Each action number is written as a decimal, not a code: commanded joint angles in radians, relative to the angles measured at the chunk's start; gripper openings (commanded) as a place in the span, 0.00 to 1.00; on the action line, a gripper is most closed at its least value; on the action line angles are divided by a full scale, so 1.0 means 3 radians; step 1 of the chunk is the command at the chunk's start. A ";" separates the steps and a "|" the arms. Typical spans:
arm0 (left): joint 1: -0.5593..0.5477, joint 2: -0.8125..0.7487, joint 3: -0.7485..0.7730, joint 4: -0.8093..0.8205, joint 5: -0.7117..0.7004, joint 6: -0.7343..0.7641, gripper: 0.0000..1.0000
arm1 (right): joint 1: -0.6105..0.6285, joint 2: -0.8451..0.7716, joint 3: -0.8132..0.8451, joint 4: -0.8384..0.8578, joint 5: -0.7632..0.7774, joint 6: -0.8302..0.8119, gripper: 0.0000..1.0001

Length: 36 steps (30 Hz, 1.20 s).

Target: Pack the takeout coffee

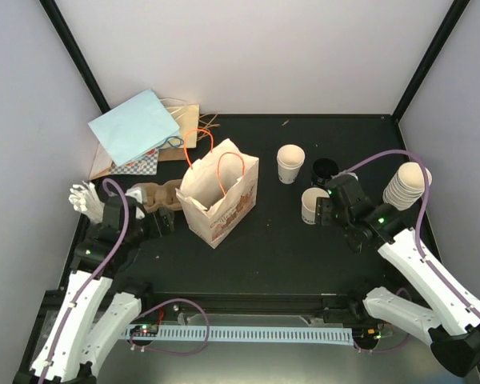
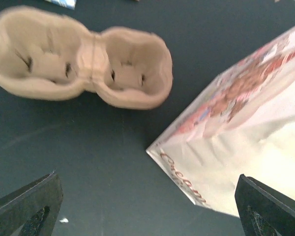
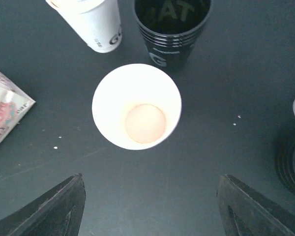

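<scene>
Two lidless cream-white paper coffee cups stand right of centre: one (image 1: pixel 290 162) further back, one (image 1: pixel 312 204) nearer. In the right wrist view the nearer cup (image 3: pixel 136 105) is upright and empty, just beyond the tips of my right gripper (image 3: pixel 152 206), which is open with only bare table between its fingers. The other cup (image 3: pixel 91 22) is at the top left of that view. My left gripper (image 2: pixel 147 211) is open over the table between the brown pulp cup tray (image 2: pixel 83 64) and the printed paper bag (image 2: pixel 246 132). It holds nothing.
The bag (image 1: pixel 220 192) stands open with orange handles, and the tray (image 1: pixel 156 198) lies to its left. A stack of black cups (image 1: pixel 324 169) stands behind the nearer cup. A tall stack of cream cups (image 1: pixel 406 186) is at the right. Light blue paper (image 1: pixel 140 128) lies at the back left.
</scene>
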 commanded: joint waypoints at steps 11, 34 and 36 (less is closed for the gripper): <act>-0.0019 -0.0207 -0.1171 0.0940 0.1263 -0.0906 0.84 | -0.0016 0.0058 -0.0046 -0.0064 0.0034 0.0500 0.77; -0.0969 0.0543 -0.2040 0.3076 0.0602 -0.2187 0.01 | -0.0016 0.0230 0.0007 -0.0045 0.0149 0.0579 0.77; -0.0968 0.0726 -0.2022 0.3293 0.0582 -0.2229 0.02 | -0.0017 0.0245 0.0018 -0.0117 0.0223 0.0637 0.77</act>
